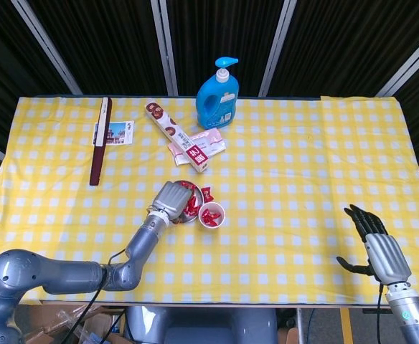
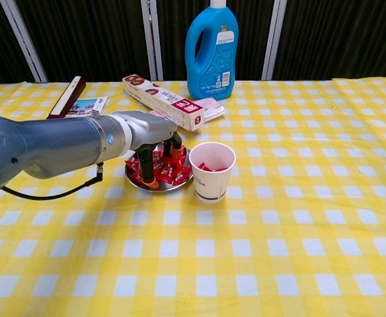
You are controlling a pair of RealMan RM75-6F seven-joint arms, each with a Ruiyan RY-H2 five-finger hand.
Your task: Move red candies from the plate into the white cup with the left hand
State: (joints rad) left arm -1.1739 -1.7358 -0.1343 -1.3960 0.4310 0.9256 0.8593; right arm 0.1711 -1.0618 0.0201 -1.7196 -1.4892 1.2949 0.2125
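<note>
Yellow-and-white checked tablecloth (image 1: 288, 165) covers the worktop, dark curtain panels behind. My left hand (image 1: 171, 199) is down over the plate (image 2: 172, 186), fingers (image 2: 145, 173) pointing down among the red candies (image 2: 173, 166), tips touching the pile; I cannot tell whether a candy is actually pinched. Plate sits near the middle of the worktop, a bit toward the front edge. White cup (image 2: 211, 170) stands upright just beside the plate on its right, a few red candies already inside. My right hand (image 1: 377, 245) hovers at the front right corner, fingers spread, holding nothing.

Along the back edge: blue pump bottle (image 1: 219, 95), upright. In front of it a pink packet (image 1: 204, 143) lying flat, with a long red-and-white box (image 1: 177, 137) running diagonally, its end resting over the packet. Toward the back left corner a dark brown stick-like case (image 1: 100, 141) lies lengthwise, a small picture card (image 1: 118, 133) just beside it on the right.
</note>
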